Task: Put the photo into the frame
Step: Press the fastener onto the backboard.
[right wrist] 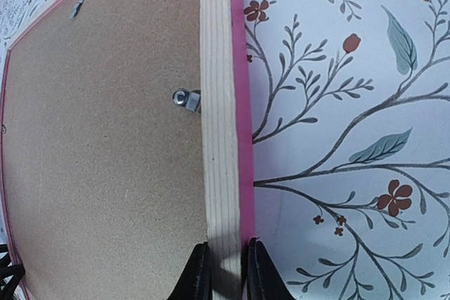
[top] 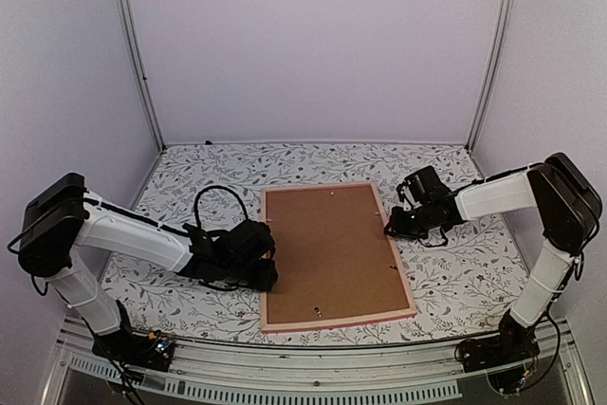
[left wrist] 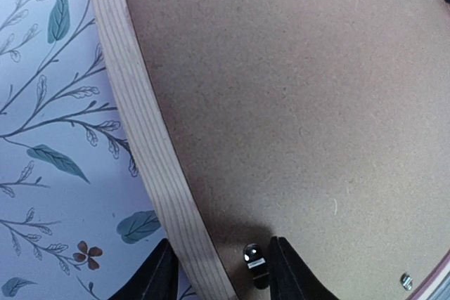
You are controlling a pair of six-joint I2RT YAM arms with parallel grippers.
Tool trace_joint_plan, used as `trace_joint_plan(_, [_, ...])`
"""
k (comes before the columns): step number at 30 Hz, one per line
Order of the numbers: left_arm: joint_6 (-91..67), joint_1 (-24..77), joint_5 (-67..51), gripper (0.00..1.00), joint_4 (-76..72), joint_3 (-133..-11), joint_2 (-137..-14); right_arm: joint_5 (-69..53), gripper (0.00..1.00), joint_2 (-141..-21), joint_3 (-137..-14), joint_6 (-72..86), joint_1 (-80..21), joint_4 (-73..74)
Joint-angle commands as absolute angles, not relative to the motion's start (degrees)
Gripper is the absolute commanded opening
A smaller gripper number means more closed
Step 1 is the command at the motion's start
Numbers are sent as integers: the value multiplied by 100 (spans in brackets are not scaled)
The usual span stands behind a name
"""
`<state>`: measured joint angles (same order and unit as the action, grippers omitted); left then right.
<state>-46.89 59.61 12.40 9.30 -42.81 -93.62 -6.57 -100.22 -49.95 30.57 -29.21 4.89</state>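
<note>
Floral table (top: 455,272) underneath: right fingers (right wrist: 199,275) clamp the wooden rail of the frame (right wrist: 219,138), left fingers (left wrist: 156,275) stand apart astride its opposite rail. Lying face-down mid-table, it looks stiff and light; rails suit gripping. No photo shows.

Frames I count: one frame (right wrist: 219,173)
Backing boards: one backing board (top: 327,248)
My grippers: two, left gripper (top: 264,263) and right gripper (top: 391,228)
</note>
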Motion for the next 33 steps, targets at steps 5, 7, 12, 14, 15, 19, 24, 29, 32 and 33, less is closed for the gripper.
trace_joint_plan(5, [-4569, 6099, 958, 39, 970, -3822, -9402, -745, 9, -10089, -4764, 3129, -2909, 862])
trace_joint_plan(7, [-4596, 6098, 916, 39, 917, -3733, -9374, -755, 9, -10081, -4770, 3121, -2909, 861])
trace_joint_plan(12, [-4724, 6108, 844, 40, 794, -3437, -9212, -778, 9, -10086, -4788, 3100, -2909, 862])
trace_joint_plan(14, [-4765, 6109, 852, 40, 789, -3335, -9160, -794, 9, -10102, -4798, 3086, -2909, 869])
trace_joint_plan(15, [-4767, 6108, 857, 40, 790, -3303, -9136, -806, 9, -10106, -4806, 3085, -2911, 868])
trace_joint_plan(19, [-4805, 6110, 835, 40, 760, -3200, -9131, -817, 9, -10125, -4824, 3076, -2909, 870])
trace_joint_plan(24, [-4943, 6100, 644, 40, 464, -2971, -9059, -800, 9, -10110, -4819, 3061, -2909, 894])
trace_joint_plan(29, [-5127, 6053, 460, 42, 220, -2769, -8956, -798, 9, -10104, -4800, 3059, -2909, 881])
trace_joint_plan(32, [-5161, 5994, 390, 49, 142, -2730, -8875, -821, 9, -10107, -4790, 3059, -2910, 853])
trace_joint_plan(33, [-5164, 5983, 378, 51, 143, -2741, -8858, -825, 9, -10112, -4783, 3059, -2909, 834])
